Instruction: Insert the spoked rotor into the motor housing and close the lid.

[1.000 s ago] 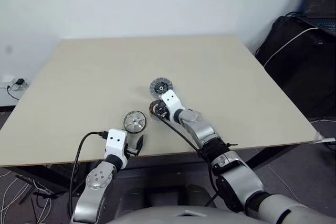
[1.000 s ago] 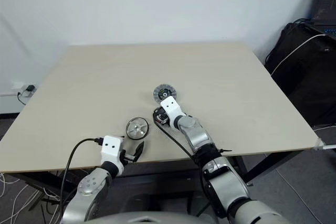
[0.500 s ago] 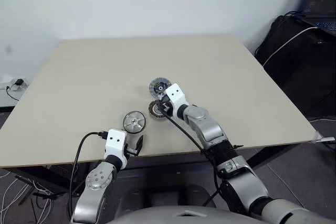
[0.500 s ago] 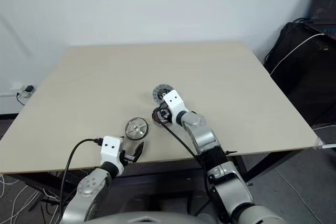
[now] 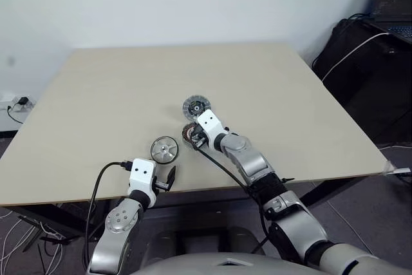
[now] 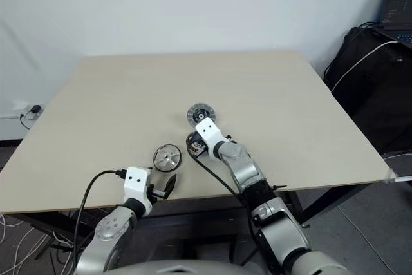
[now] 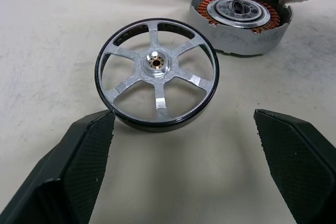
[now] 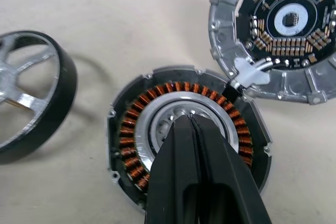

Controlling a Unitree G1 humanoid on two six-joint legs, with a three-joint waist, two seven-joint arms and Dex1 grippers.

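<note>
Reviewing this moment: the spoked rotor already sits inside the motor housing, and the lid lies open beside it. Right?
Not quite. The left wrist view shows the spoked rotor lying on the table apart from the motor housing, whose copper windings are uncovered. The lid does lie open beside the housing.

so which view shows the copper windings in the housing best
The right wrist view: the motor housing is seen from above, its copper ring nearly whole. The left wrist view shows it side-on at the edge; in the eye views it is small beside the right arm.

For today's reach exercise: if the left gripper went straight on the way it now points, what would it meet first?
Probably the spoked rotor, lying flat on the table directly ahead of the open left gripper; the motor housing sits farther on.
</note>
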